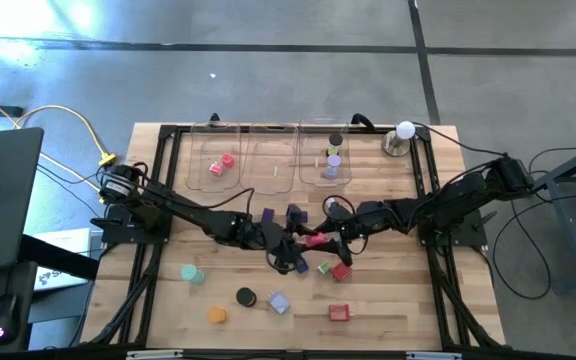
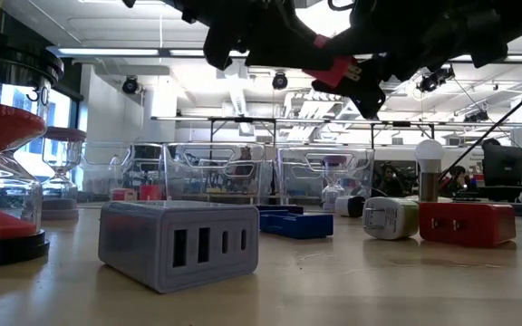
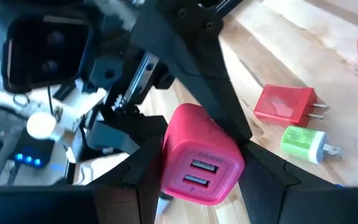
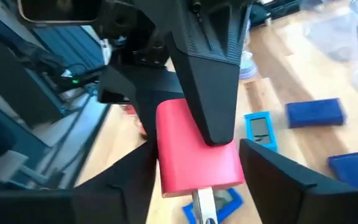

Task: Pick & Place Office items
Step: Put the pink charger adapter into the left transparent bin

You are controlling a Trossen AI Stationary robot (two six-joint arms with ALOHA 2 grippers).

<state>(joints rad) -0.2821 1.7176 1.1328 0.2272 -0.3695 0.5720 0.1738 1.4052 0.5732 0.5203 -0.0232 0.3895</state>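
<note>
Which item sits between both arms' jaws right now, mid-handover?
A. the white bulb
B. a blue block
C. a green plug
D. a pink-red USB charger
D: the pink-red charger is up off the table between the left gripper and the right gripper, in both wrist views; the green plug lies on the table.

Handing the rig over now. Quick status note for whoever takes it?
Left gripper: shut on the pink charger, lifted over mid-table.
Right gripper: at the same charger.
Done: pink piece in the left tray; small pieces in the right tray.
Left: place the charger; teal piece, black disc, orange piece and red plug, among others, lie on the table.
</note>
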